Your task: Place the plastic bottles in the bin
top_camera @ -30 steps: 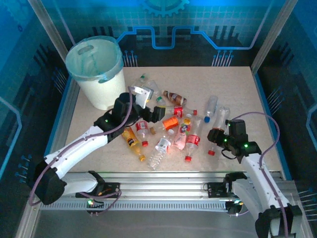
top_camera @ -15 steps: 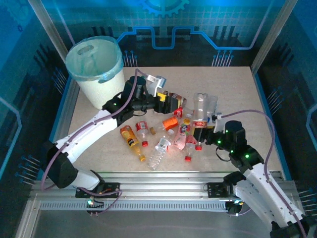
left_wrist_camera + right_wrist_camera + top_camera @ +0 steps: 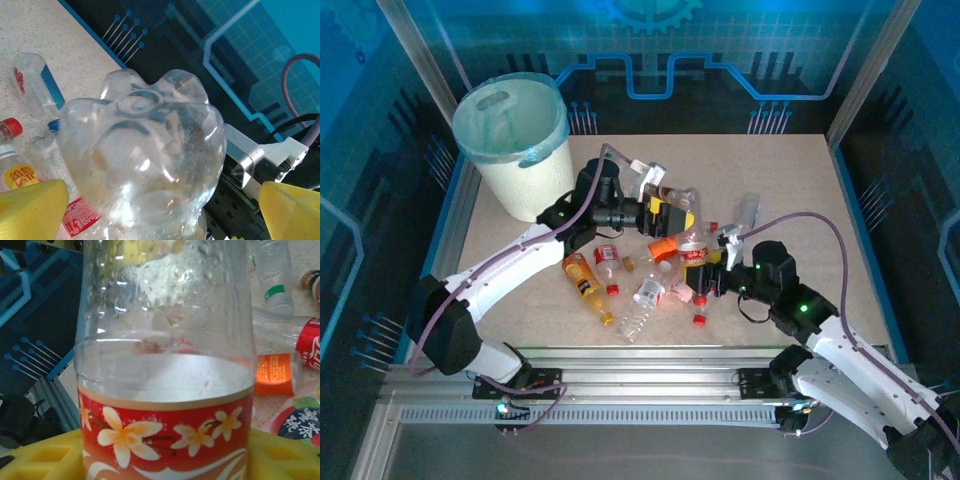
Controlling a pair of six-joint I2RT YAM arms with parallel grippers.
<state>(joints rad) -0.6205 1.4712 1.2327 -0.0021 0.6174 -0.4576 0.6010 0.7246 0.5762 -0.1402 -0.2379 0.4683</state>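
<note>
Plastic bottle, clear, red floral label (image 3: 165, 390): aloft above the loose bottles (image 3: 645, 290), clamped at the label by right gripper (image 3: 165, 460). Left gripper (image 3: 160, 210) spread wide either side of its base. Likely light, slick, crushable; hold mid-body, gently.

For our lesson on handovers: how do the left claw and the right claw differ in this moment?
The left claw stands wide open; the right claw is shut on the bottle. The left claw sits at the bottle's base; the right claw grips its red label. Both have yellow fingers.
</note>
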